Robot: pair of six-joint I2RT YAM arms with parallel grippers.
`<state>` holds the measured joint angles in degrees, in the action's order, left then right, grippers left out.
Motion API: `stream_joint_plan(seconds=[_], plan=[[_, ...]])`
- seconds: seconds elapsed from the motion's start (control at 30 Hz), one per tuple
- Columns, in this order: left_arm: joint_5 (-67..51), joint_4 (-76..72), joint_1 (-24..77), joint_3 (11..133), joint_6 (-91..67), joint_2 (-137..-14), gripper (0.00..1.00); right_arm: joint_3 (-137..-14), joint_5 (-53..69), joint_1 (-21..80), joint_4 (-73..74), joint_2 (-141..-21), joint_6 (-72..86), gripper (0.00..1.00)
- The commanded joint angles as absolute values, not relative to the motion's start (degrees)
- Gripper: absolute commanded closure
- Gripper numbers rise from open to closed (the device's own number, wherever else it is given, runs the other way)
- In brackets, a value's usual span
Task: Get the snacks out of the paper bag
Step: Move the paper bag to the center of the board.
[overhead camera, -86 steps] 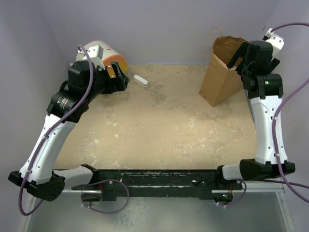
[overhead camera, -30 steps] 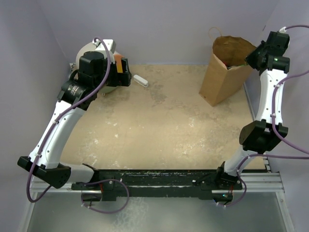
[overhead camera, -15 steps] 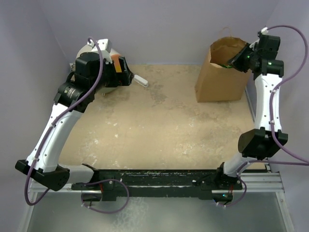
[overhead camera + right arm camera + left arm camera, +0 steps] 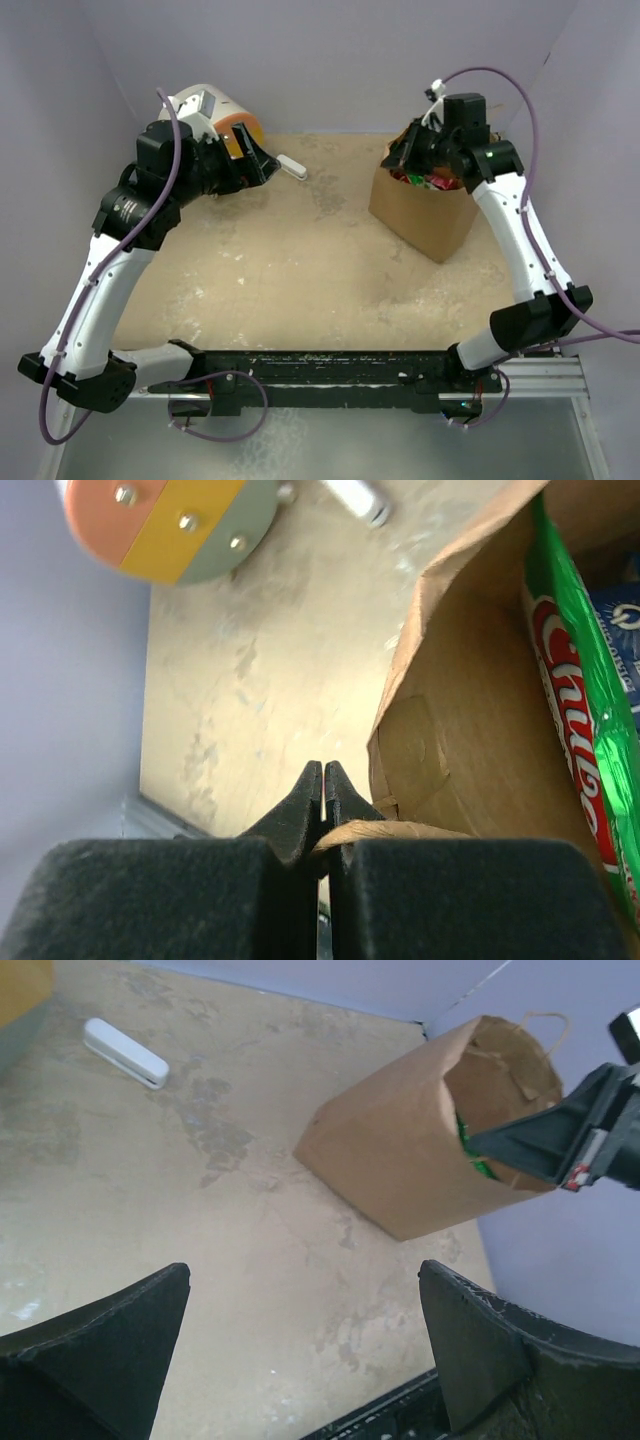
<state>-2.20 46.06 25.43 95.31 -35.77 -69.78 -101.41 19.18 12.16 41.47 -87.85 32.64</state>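
**Right jaws pinched on the bag's lip, snacks just inside**

My right gripper [image 4: 323,780] had its jaws pressed together on a thin fold of the paper bag [image 4: 425,215] at its mouth. From the wrist view I could not say for sure whether that fold was the rim itself or the root of a handle. The bag stood upright, mouth at the jaws and base away from them. Just past the jaws, inside, lay the green chip bag [image 4: 575,730], with a blue-white pouch [image 4: 615,610] beyond it. My left gripper [image 4: 303,1270] hung with its jaws wide apart and nothing between them. The bag sat well ahead of those jaws, and a small white bar [image 4: 125,1052] lay off to their left.

I judged the kraft paper light and thin, likely to tear or crumple if tugged hard from one pinch point. The chip bag looked puffy and glossy, so probably slippery, with fragile contents. I would take it by the flat top seam rather than squeeze its belly.
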Motion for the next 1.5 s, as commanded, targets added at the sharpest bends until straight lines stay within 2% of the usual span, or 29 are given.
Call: stream_joint_plan(seconds=[0.0,0.17,0.5,0.63,0.9,1.0,1.17,1.27,1.47], plan=[[-7.93,45.32,25.05,97.68,-43.61,-68.77,0.01,-100.09,23.38,18.69,36.62,-82.46,35.57,1.00],[-9.40,49.28,25.01,104.54,-48.03,-72.01,0.01,-97.27,24.25,26.42,36.16,-80.96,36.62,1.00],[-0.79,53.45,25.02,117.82,-59.01,-73.61,0.01,-98.90,22.20,43.57,35.82,-82.92,36.57,1.00],[0.59,52.17,25.00,120.66,-63.63,-73.62,0.01,-99.63,20.28,46.39,34.33,-83.45,38.68,1.00],[-0.25,44.84,25.00,117.00,-65.22,-71.09,0.01,-101.64,14.36,46.95,38.55,-82.97,39.54,0.97],[-0.34,44.69,24.98,117.76,-64.92,-71.44,0.01,-102.48,13.41,46.91,40.26,-82.58,39.26,0.86],[0.59,44.64,24.97,116.98,-59.64,-70.12,0.01,-100.95,12.80,46.93,41.84,-80.18,39.53,0.45],[0.56,45.36,24.97,112.31,-56.83,-68.30,0.01,-101.38,10.45,46.86,45.95,-77.75,38.59,0.28],[-7.36,48.04,25.04,97.33,-57.06,-64.52,0.01,-101.85,5.90,46.85,54.17,-71.32,35.71,0.11]])
